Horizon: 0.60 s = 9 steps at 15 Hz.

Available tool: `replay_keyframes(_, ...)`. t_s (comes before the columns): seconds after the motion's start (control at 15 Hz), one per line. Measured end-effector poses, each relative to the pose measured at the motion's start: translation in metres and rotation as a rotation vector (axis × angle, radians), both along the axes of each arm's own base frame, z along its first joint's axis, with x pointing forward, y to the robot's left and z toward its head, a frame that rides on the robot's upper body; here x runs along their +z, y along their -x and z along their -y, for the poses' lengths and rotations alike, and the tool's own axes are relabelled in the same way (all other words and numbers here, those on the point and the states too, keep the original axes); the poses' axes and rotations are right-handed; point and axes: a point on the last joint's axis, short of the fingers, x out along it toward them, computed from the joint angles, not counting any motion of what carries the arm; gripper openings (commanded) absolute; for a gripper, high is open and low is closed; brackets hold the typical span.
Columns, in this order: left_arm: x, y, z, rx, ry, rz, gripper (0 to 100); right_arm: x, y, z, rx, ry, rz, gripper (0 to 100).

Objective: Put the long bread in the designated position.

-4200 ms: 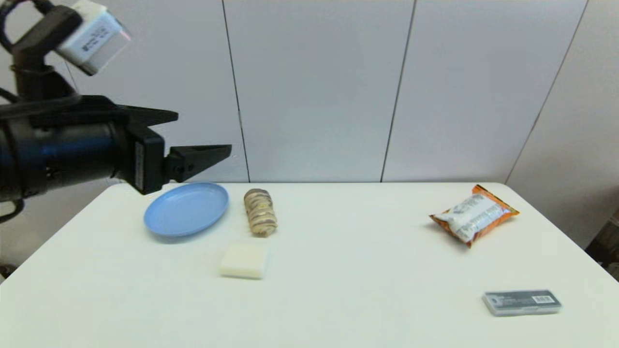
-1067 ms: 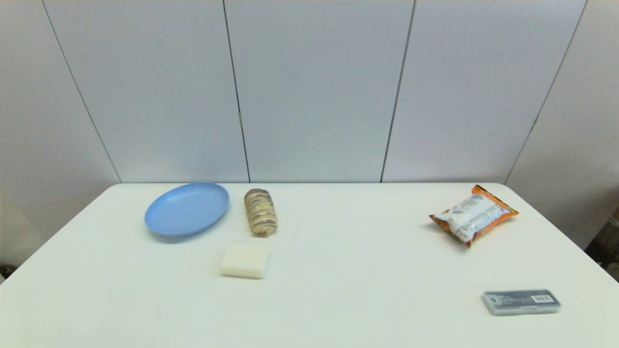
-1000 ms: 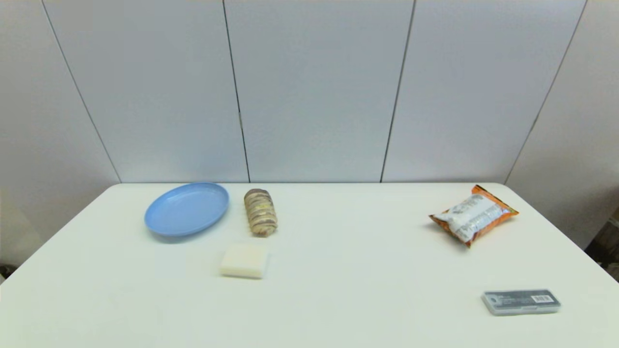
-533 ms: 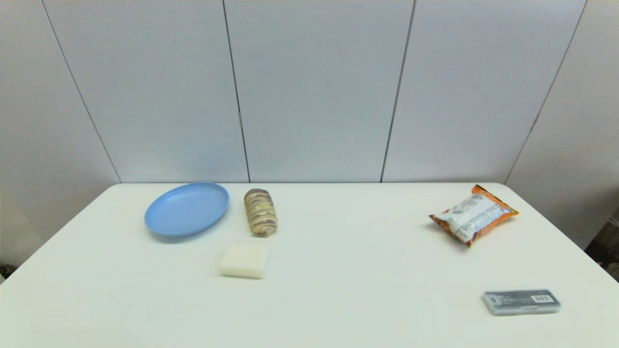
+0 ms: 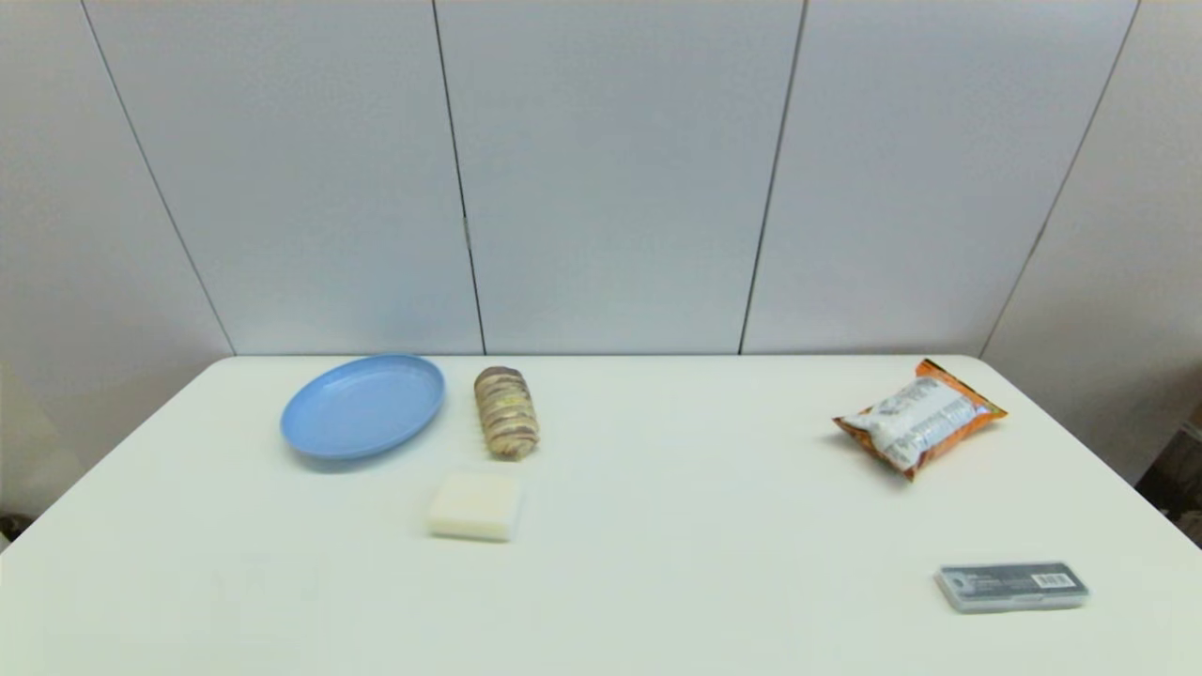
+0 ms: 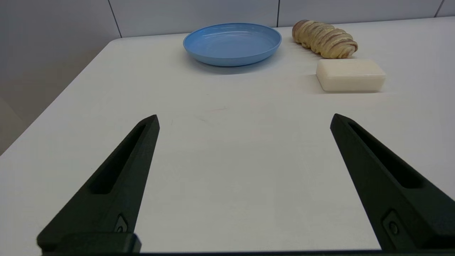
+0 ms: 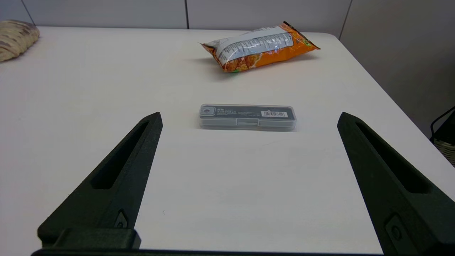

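The long bread [image 5: 506,412], a ribbed loaf with cream and brown stripes, lies on the white table [image 5: 676,488] just right of a blue plate [image 5: 362,406]; the left wrist view shows the long bread [image 6: 324,38] too, and its end [image 7: 16,39] shows in the right wrist view. Neither arm shows in the head view. My left gripper [image 6: 243,121] is open and empty, low over the table's near left part, well short of the loaf. My right gripper [image 7: 250,119] is open and empty over the near right part. The designated position bears no mark that I can see.
A pale cream block [image 5: 474,506] lies just in front of the loaf. An orange and white snack bag [image 5: 918,416] sits at the far right. A grey flat case [image 5: 1012,587] lies near the right front, straight ahead of the right gripper's fingers [image 7: 117,170].
The left arm, raised beside the plate 4.2 s ago, has left the head view. Over the last second nothing on the table has moved.
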Motion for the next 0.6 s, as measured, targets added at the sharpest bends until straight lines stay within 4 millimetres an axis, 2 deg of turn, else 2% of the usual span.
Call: replay_keyframes(0.6, 0.0000, 0.0000, 0.0000, 0.000, 0.001, 0.000, 100, 0.0000, 0.0000, 0.0000, 0.000, 0.000, 0.000, 100)
